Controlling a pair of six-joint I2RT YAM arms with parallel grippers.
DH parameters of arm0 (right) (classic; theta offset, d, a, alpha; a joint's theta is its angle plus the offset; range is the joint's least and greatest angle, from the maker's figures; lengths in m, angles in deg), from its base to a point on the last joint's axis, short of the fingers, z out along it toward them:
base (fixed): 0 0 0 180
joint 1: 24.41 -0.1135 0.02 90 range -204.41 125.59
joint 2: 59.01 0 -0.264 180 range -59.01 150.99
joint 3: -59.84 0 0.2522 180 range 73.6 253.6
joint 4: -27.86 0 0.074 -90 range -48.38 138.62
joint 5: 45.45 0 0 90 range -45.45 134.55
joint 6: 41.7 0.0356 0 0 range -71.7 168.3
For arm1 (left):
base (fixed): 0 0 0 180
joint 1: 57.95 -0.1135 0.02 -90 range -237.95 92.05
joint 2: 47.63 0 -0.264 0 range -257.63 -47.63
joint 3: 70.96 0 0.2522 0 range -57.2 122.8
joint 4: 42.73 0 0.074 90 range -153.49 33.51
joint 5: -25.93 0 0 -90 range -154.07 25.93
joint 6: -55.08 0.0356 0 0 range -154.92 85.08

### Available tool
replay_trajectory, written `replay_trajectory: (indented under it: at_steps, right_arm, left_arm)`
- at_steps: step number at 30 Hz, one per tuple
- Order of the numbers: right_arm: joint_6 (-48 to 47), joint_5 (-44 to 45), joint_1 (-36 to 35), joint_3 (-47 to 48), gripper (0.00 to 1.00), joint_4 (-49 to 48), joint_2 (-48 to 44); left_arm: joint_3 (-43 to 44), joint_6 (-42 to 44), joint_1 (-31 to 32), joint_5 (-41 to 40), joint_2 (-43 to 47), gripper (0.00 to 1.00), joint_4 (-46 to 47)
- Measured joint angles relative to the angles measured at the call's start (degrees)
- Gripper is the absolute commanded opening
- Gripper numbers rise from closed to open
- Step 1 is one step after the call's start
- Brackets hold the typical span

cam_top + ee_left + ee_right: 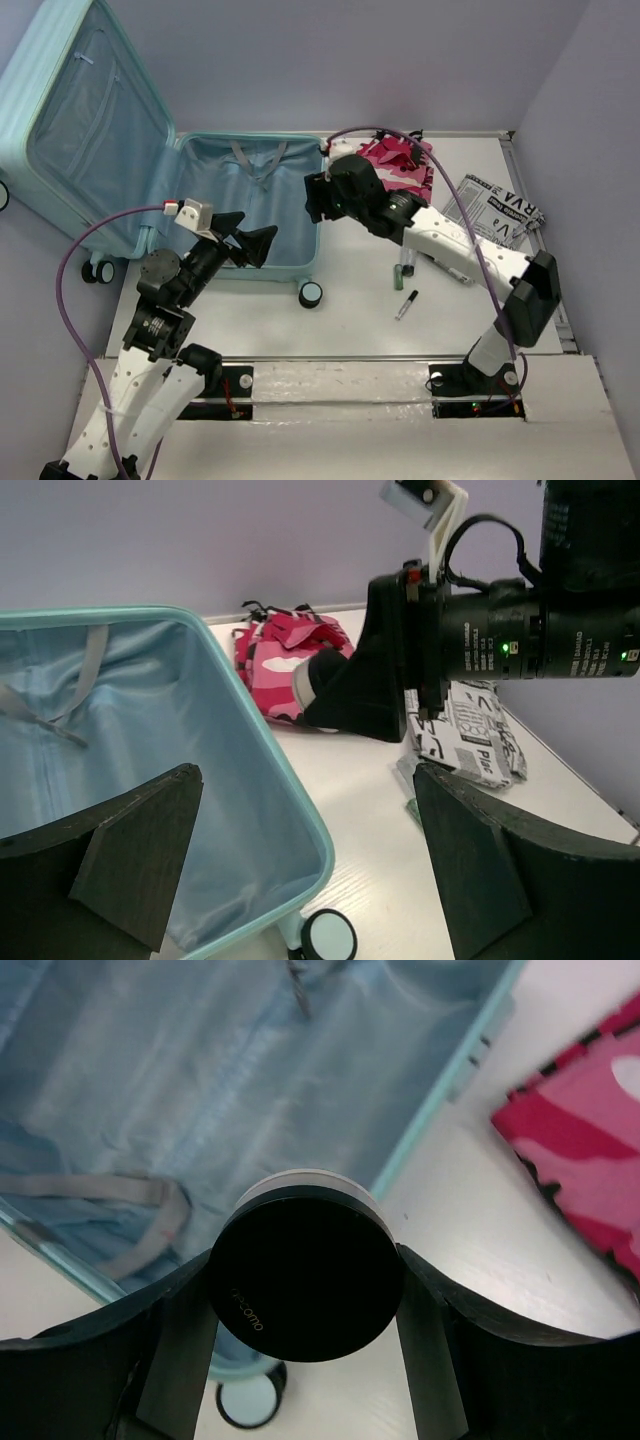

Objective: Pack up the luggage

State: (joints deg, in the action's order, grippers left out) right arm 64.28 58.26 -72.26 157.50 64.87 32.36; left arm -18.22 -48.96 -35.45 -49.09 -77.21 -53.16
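Over on the left half of the surface (350, 320), the luggage (215, 195) lies open. Its base is flat and its lid leans up and back past the surface's left edge. The right end effector (318, 197) is right at the base's right rim, clamped on a round black item (305, 1270) with both fingers (180, 1310) against its sides. The left end effector (250, 238) hangs over the near rim, fingers (140, 850) spread wide with nothing between them. A bare white strip runs between the right rim and the loose stuff.

Count:
- one pink camo bag (395, 160) at the far edge
- one newsprint pouch (500, 212) by the right edge
- one marker (406, 304)
- one small green thing (398, 270), just in front of the right arm (450, 240)
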Motion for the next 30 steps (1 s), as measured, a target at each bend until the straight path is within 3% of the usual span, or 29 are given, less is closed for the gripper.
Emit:
replay_trajectory:
  at_steps: [4, 14, 17, 18, 21, 30]
  right_arm:
    - [-1.7, -2.9, -2.2, 13.2, 0.40, -1.8, 10.7]
    - [-3.2, -7.2, -5.1, 26.5, 0.43, -1.2, 30.0]
    - [-3.2, -7.5, -5.2, 28.2, 0.58, -0.8, 33.1]
    - [-3.2, -7.6, -5.2, 28.3, 0.70, -0.8, 33.6]
    - [-3.2, -7.6, -5.2, 29.2, 0.84, -0.3, 34.6]
    - [-3.7, -6.4, -5.1, 30.6, 0.88, -0.5, 33.3]
  left_arm:
    - [0.0, -0.7, -0.4, -6.0, 0.8, 0.99, -1.5]
    - [0.0, -2.1, -0.8, -19.6, 1.7, 0.99, -6.2]
    - [0.0, -2.4, -0.9, -20.9, 1.7, 0.99, -6.7]
    - [0.0, -2.4, -0.9, -21.2, 1.7, 0.99, -6.8]
    - [0.0, -2.4, -0.9, -21.5, 1.7, 0.99, -7.0]
    - [0.0, -2.6, -0.9, -21.5, 1.7, 0.99, -7.1]
